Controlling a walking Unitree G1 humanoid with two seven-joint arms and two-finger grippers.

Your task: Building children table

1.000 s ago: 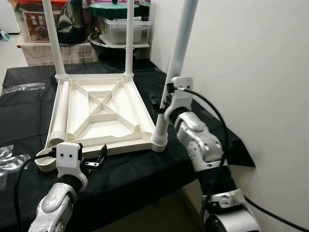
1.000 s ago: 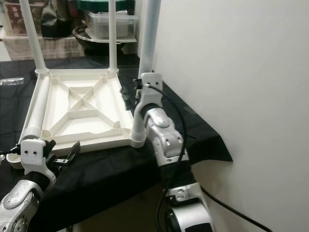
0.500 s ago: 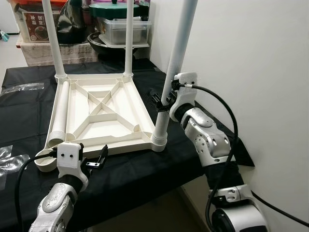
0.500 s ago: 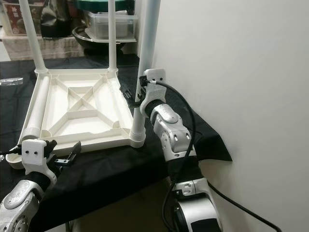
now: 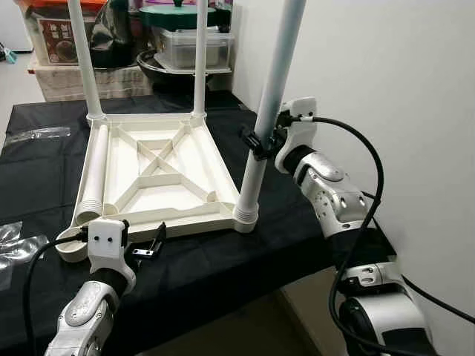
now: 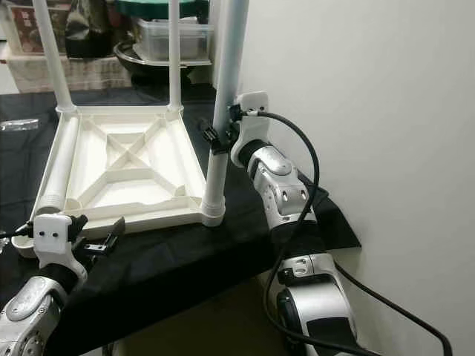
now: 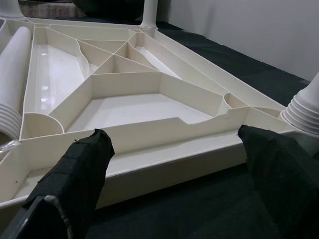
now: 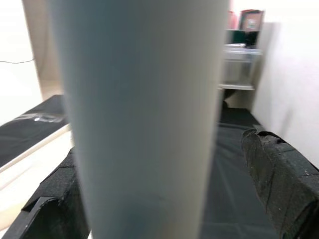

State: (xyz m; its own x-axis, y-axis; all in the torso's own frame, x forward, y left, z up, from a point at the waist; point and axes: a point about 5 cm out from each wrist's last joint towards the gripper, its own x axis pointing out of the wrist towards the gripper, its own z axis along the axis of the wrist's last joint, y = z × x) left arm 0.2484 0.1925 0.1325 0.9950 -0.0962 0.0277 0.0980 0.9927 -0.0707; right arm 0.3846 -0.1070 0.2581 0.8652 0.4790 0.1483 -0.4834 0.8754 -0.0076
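A plastic bag [image 5: 10, 245] is lying at the left edge of the black-draped table [image 5: 208, 271]. The left pincer [image 5: 146, 247] is hovering low over the cloth just in front of the near rim of the tabletop [image 5: 152, 174], its fingers [image 7: 82, 174] spread open and holding nothing. The white tabletop is lying upside down, ribbed underside up, on the cloth. 1 loose leg [image 5: 93, 174] is lying along its left side, and an empty leg socket [image 5: 69, 251] is at the near-left corner. 2 legs [image 5: 84, 59] are standing upright in the far corners. The near-right leg [image 5: 269, 111] is standing in its corner socket, and the right pincer [image 5: 261, 141] is reaching in from the right with its fingers [image 8: 279, 184] on either side of this leg at mid-height; whether they are pressing it I cannot tell. Boxes and pots [image 5: 178, 41] are sitting behind the table.
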